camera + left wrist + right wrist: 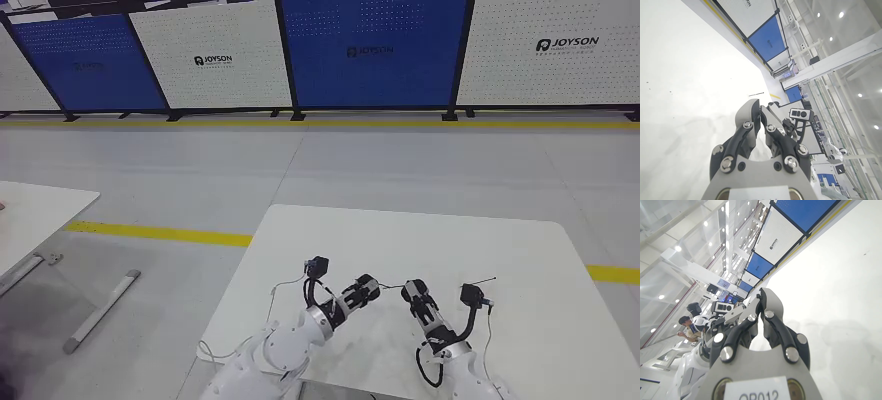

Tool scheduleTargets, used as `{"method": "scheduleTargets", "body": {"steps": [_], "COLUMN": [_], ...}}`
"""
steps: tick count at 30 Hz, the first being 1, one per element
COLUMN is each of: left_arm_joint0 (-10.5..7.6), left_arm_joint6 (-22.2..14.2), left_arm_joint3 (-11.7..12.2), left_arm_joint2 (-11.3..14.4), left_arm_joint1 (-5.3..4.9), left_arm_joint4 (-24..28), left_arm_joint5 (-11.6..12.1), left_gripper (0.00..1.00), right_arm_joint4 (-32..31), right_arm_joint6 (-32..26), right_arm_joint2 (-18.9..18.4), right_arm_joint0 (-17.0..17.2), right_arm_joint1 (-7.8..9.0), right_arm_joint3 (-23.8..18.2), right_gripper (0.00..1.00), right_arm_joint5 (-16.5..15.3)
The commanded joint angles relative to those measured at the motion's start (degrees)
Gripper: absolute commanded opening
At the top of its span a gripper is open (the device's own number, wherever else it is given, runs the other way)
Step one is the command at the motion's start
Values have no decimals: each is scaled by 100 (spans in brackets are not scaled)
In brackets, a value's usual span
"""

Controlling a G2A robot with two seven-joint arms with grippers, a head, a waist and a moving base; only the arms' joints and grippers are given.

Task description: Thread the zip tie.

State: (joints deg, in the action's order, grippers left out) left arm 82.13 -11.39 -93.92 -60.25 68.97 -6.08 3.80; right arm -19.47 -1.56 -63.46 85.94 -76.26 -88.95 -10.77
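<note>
One tie (pixel 392 286) between left gripper (pixel 759 108), right gripper (pixel 759 298).

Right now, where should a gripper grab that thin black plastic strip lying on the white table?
Probably near its middle, from straight above. The thin black plastic strip lies flat and straight on the white table, so a pinch across its narrow width should catch it; from the side it offers little height.
</note>
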Motion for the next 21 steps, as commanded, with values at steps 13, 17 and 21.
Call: {"method": "scheduleTargets", "body": {"steps": [13, 17, 21], "left_arm_joint0": [66, 124, 124], "left_arm_joint6": [240, 178, 178], "left_arm_joint3": [-193, -320, -320], "left_arm_joint2": [-245, -273, -273], "left_arm_joint1": [34, 33, 33], "left_arm_joint4": [979, 1152, 1152], "left_arm_joint5": [-193, -245, -245], "left_gripper": [0, 0, 0], "right_arm_joint4": [-405, -488, -488], "right_arm_joint6": [38, 146, 146], "right_arm_joint2": [-83, -124, -124], "right_arm_joint0": [-21, 1, 1], "right_arm_joint1": [25, 30, 30], "right_arm_joint3": [104, 153, 153], "right_gripper": [100, 100, 100], "right_arm_joint5": [-340, -412, -412]}}
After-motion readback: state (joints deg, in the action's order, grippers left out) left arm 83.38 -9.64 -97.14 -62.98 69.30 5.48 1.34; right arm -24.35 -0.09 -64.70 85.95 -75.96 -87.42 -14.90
